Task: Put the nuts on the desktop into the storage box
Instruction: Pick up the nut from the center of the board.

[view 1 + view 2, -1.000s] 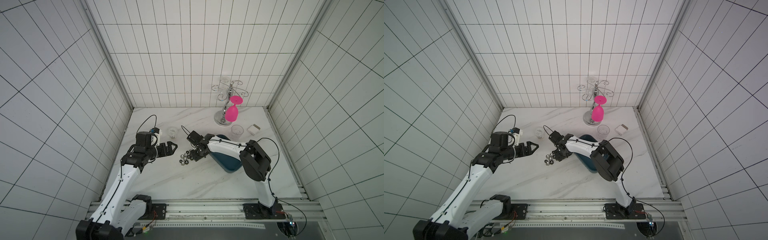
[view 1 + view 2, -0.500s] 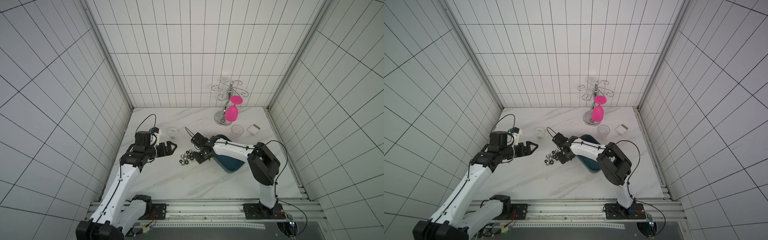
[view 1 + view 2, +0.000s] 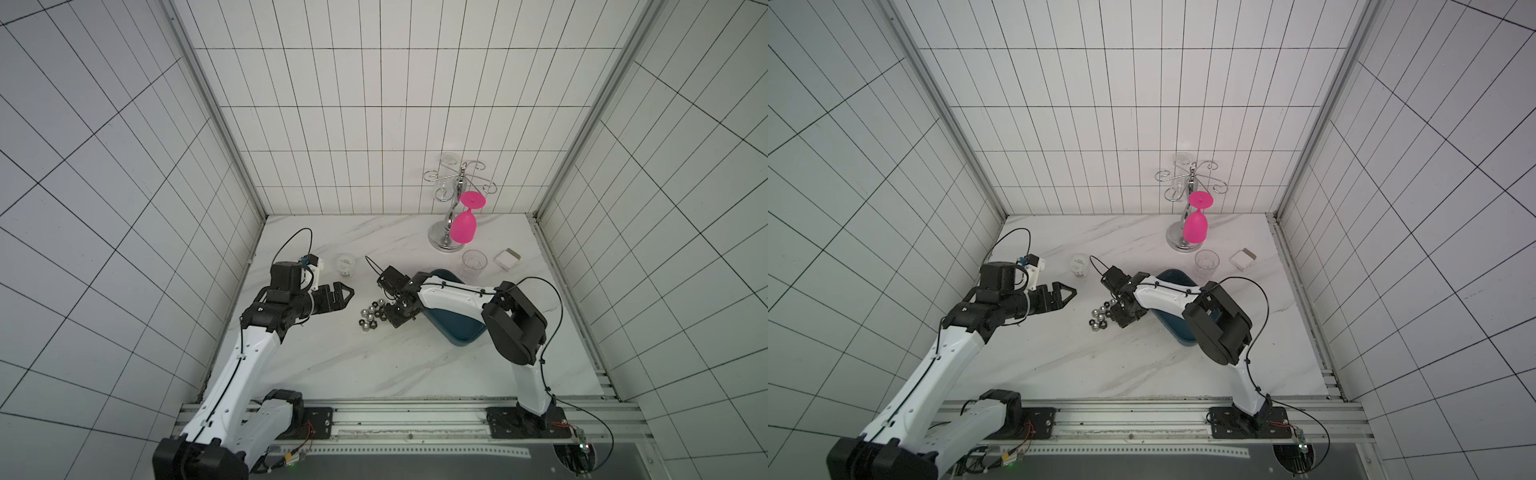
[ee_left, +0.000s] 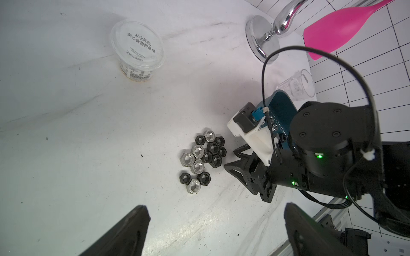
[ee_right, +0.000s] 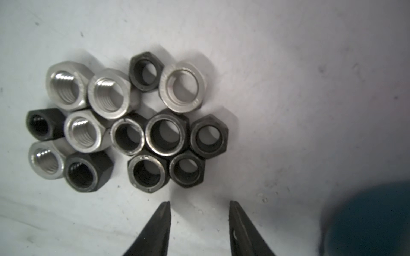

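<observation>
Several small hex nuts [image 3: 371, 319] [image 3: 1100, 318] [image 4: 203, 159] [image 5: 133, 124], some silver and some black, lie in a tight cluster on the white marble desktop [image 3: 374, 374]. The dark teal storage box [image 3: 457, 328] [image 3: 1173, 328] [image 4: 280, 106] [image 5: 366, 221] lies just right of them, partly under my right arm. My right gripper [image 3: 395, 318] [image 3: 1123, 318] [image 4: 230, 158] [image 5: 199, 202] points down at the cluster's box-side edge, open a little, with bare desktop between its fingers. My left gripper [image 3: 347, 293] [image 3: 1071, 293] [image 4: 215, 207] hovers left of the nuts, open wide and empty.
A lidded clear plastic cup [image 3: 345, 264] stands behind the nuts. Further back right are a clear glass [image 3: 474, 264], a small white box [image 3: 507, 259] and a chrome rack with a pink goblet [image 3: 463, 226]. Tiled walls close in three sides.
My right arm has shifted its elbow and brought its gripper down close to the cluster's edge. The nuts, the box and the left arm have hardly moved.
</observation>
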`<state>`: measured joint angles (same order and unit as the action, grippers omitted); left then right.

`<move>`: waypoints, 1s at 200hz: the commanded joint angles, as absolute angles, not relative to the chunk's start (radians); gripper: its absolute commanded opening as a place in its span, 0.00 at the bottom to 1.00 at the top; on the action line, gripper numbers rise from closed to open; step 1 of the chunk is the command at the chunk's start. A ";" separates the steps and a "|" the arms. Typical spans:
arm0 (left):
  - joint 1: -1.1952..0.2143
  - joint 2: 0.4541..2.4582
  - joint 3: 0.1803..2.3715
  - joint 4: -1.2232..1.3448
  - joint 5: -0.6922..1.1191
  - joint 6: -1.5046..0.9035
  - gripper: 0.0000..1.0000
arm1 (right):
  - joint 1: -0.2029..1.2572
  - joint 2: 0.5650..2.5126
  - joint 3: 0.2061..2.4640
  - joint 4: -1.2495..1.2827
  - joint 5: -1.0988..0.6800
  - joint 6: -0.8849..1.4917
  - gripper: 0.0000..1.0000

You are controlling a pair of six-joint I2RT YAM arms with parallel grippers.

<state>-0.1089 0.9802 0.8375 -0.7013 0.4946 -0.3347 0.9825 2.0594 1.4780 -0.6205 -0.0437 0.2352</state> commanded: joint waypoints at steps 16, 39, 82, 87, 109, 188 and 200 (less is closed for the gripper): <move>-0.098 0.980 0.876 -0.712 0.496 -0.310 0.98 | 0.989 2.128 1.554 -0.641 -0.058 0.218 0.46; -0.094 0.977 0.876 -0.722 0.495 -0.301 0.98 | 0.989 2.160 1.594 -0.650 -0.060 0.215 0.45; -0.084 0.963 0.865 -0.725 0.494 -0.301 0.99 | 0.991 2.170 1.625 -0.664 -0.052 0.217 0.26; -0.084 0.963 0.865 -0.726 0.495 -0.301 0.99 | 0.993 2.162 1.621 -0.664 -0.050 0.219 0.24; -0.084 0.965 0.865 -0.723 0.501 -0.305 0.99 | 0.994 2.098 1.591 -0.654 -0.042 0.228 0.18; -0.121 1.030 0.866 -0.613 0.606 -0.373 0.98 | 0.862 1.686 1.369 -0.665 0.034 0.323 0.18; -0.154 1.036 0.862 -0.584 0.594 -0.389 0.98 | 0.807 1.646 1.308 -0.683 0.036 0.333 0.18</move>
